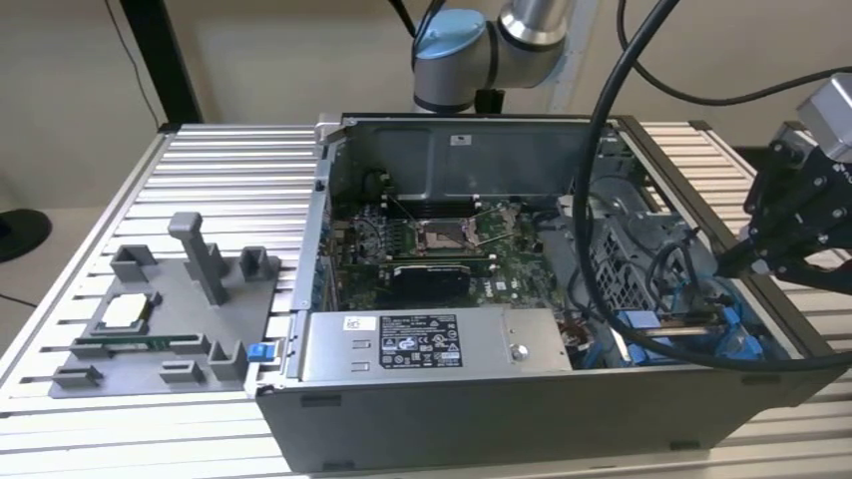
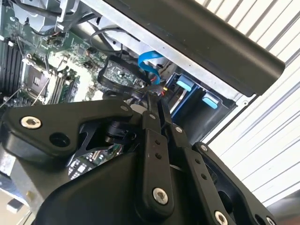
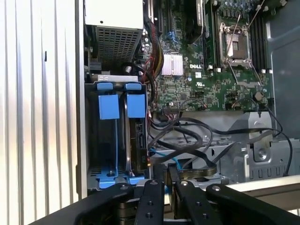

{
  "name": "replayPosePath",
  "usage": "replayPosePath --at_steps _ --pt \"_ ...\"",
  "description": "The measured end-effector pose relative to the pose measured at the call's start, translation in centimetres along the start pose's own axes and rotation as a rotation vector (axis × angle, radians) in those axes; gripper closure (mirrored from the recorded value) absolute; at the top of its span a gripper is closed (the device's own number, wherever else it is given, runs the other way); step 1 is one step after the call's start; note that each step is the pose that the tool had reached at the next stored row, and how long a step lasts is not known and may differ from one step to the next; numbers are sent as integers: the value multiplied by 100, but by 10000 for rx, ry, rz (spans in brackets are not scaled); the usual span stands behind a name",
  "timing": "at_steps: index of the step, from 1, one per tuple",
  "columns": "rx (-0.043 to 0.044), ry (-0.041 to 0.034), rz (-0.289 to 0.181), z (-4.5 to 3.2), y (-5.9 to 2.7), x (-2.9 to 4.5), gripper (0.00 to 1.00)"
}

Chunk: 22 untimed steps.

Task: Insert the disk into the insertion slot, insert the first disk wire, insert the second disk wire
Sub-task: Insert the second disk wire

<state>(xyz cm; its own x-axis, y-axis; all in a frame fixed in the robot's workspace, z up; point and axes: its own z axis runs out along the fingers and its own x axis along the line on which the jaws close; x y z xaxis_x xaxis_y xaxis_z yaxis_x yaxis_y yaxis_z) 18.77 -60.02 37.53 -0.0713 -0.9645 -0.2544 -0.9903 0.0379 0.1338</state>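
An open computer case (image 1: 533, 399) lies on a ribbed metal table (image 1: 213, 180), filling the centre and right of the exterior view. A green motherboard (image 1: 426, 244) sits in the middle of the case, and a grey power supply (image 1: 426, 344) with a white label lies along the case's near wall, lower centre of the frame. A grey fixture (image 1: 160, 319) with upright posts stands on the table at the lower left.

The arm (image 1: 506, 40) rises at the top centre. The black gripper (image 1: 739, 261) hangs at the right edge of the frame, over the case's right end, with thick black cables (image 1: 626, 200) looping down in front of it.

In the second wrist view the gripper (image 2: 154, 101) sits at centre frame. Its two fingers (image 2: 152, 140) are drawn narrowly together, and their tips seem to meet at a small dark cable end beside a blue wire (image 2: 147, 63); whether they pinch it cannot be told.

In the first wrist view the slot (image 3: 115, 136) is at the lower left: a grey bay with blue tabs (image 3: 117, 105). The disk (image 3: 138, 143) stands edge-on inside it, in its blue carrier. Black cables (image 3: 187, 140) tangle just beside it, towards the centre.
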Motion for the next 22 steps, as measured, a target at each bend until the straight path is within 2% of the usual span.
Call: replayPosePath --at_steps 18,20,22 --pt "1 5 3 -33 140 -3 100" --pt "1 13 4 -33 148 -3 100" --pt "4 52 8 -32 157 -2 100"
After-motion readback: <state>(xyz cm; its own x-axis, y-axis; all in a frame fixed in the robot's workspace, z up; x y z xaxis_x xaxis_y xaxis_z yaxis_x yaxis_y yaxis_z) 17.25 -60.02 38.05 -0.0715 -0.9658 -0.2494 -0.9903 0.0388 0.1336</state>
